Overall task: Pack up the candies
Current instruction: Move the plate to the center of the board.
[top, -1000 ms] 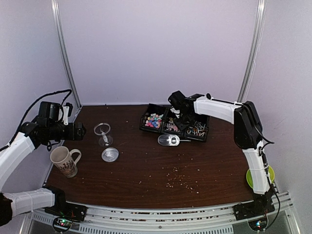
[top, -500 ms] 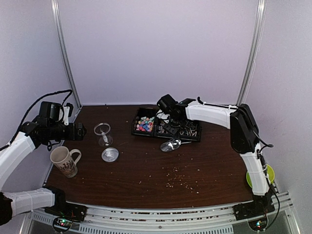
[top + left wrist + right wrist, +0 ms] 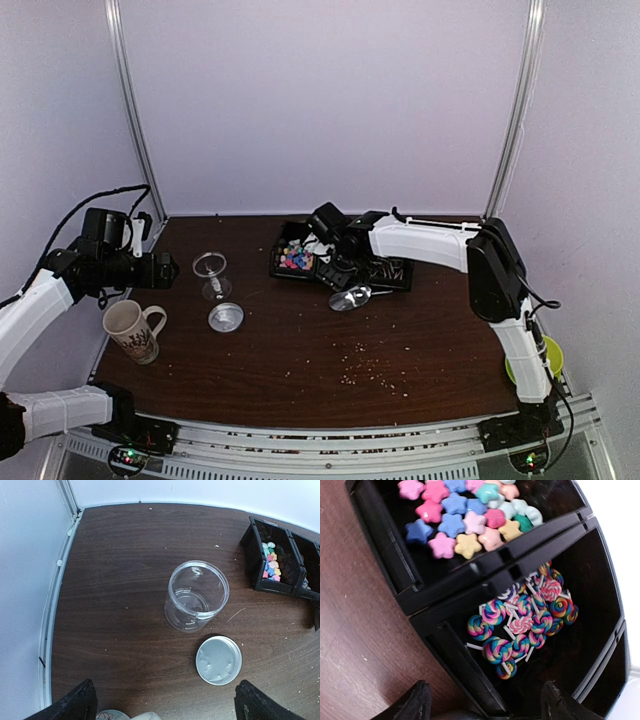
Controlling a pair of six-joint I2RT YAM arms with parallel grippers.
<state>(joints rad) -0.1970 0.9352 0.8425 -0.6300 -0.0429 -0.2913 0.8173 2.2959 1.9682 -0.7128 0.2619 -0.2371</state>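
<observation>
The candies are small star shapes in pink, blue and yellow, heaped in the left compartment of a black tray. They also show in the top view as the candies and in the left wrist view as the candies. Swirled lollipops fill the middle compartment. My right gripper hangs open over the tray's front wall, one finger over the table and one over the compartment. From above, the right gripper is at the tray. My left gripper is open and empty, high above the table, to the left of a clear jar.
The jar stands upright with its silver lid lying beside it, the lid inner side up. A metal scoop lies in front of the tray. A mug sits front left. Pale crumbs dot the table.
The black tray has slid left across the table together with my right gripper, whose jaws now stand wider. The scoop shifted slightly. The left arm has not moved.
</observation>
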